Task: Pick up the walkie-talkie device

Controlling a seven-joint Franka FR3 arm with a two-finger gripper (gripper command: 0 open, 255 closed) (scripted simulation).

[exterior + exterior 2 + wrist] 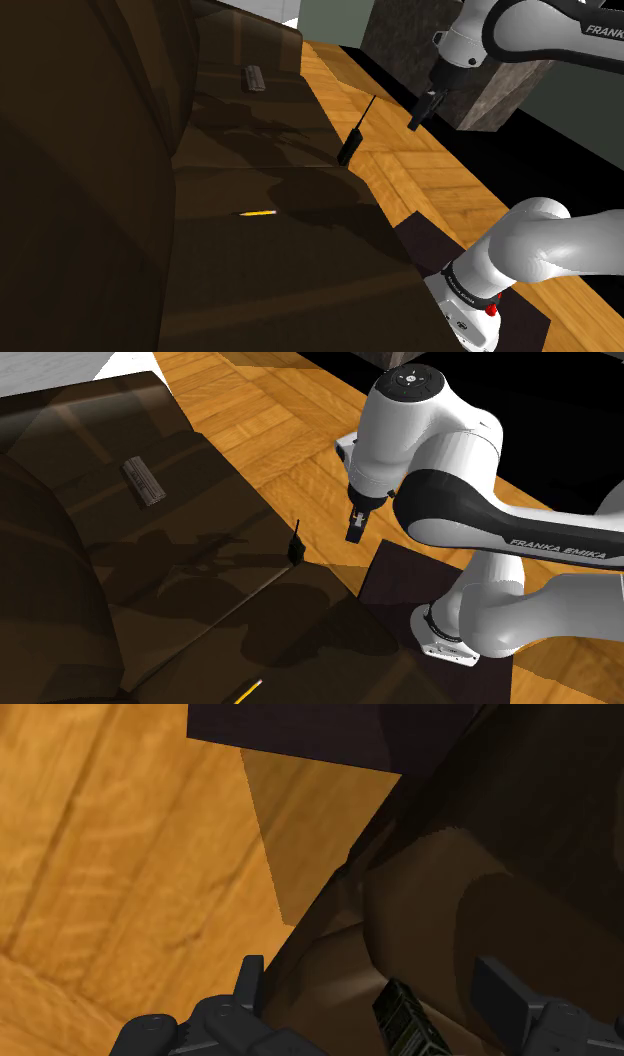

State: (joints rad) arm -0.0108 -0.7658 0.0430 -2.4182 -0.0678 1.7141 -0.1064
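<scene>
The walkie-talkie (349,148) is a small black handset with a thin antenna, standing at the front edge of a dark brown sofa seat (270,180). In the second exterior view the walkie-talkie (295,550) sits at that same seat edge. My gripper (422,112) hangs above the wooden floor beside the sofa, apart from the handset and higher than it. In the second exterior view the gripper (355,532) is to the right of the device. Through the wrist view the gripper (375,989) is open, its fingers (500,989) wide apart, and the walkie-talkie (405,1019) lies far below between them, untouched.
A grey remote (254,78) lies further back on the seat, and a yellow pencil (258,213) lies nearer the stand. The sofa's backrest (90,150) rises along the shoulder view's left. Wooden floor (410,180) runs beside the sofa. A dark block (490,95) stands behind the arm.
</scene>
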